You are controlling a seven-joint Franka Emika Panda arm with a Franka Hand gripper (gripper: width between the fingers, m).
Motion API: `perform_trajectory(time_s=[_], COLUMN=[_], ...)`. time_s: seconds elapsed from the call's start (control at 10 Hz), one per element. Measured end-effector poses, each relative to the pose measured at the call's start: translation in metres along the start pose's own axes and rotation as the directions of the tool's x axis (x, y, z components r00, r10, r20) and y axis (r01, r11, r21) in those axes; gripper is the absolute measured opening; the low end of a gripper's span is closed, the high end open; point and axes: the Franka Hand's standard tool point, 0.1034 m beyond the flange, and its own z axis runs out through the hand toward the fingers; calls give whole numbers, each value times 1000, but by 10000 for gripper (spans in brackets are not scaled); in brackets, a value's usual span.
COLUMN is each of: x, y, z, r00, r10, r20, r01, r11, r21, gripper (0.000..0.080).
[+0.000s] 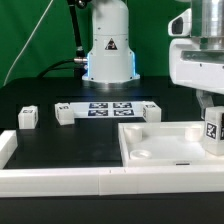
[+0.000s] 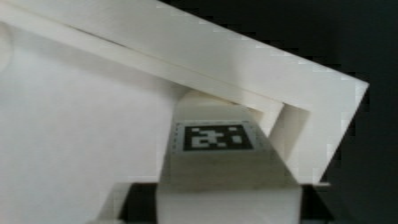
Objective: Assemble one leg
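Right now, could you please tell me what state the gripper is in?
Gripper: closed, holding the leg upright.

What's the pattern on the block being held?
Black-and-white square marker on the white leg; clearest in wrist view.

You are at a robotics lab bench.
You see a black table (image 1: 60, 140) before a green curtain (image 1: 30, 40), the arm's white base (image 1: 108, 50) with its warning triangle standing at the back, the marker board (image 1: 110, 108) lying flat in front of it, a white rail (image 1: 60, 180) along the near edge, and a printed square tag even on the leg (image 2: 222, 165).
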Motion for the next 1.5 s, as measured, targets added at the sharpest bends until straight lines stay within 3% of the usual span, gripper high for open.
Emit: perform_trajectory(time_s=[0.2,0.4,0.5,0.6,0.7,0.9,1.2,1.5], x=[2,2,2,2,2,1,-4,-4], y=[0,0,0,0,0,-2,0,0], z=[0,1,1,1,1,0,2,2], r00=[991,993,996,998,996,943,780,530], r10=[127,116,77,46,-86,-332,-624,-847], r20=[29,37,36,36,33,29,36,43], r01=[-127,-117,-78,-46,85,332,624,848], r11=[992,993,997,999,996,943,781,531], r21=[6,9,10,11,13,23,21,-1], gripper=[291,291,339,529,613,642,649,649])
